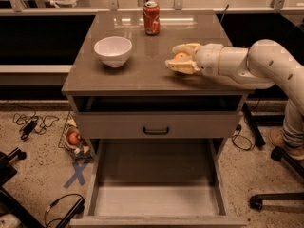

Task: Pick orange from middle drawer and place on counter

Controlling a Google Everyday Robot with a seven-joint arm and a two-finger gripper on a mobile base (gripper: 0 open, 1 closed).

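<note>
The orange (181, 56) sits between the two pale fingers of my gripper (180, 59), low over the right half of the counter (142, 72), at or just above its surface. The gripper is opening around the orange, and my white arm (247, 65) reaches in from the right. The middle drawer (156, 201) is pulled out wide below, and its pale floor is bare.
A white bowl (113, 50) stands on the counter's left side and a red can (151, 18) at the back centre. A closed drawer front with a black handle (156, 130) sits above the open drawer. A wire basket with a reddish fruit (74, 138) is on the floor at left.
</note>
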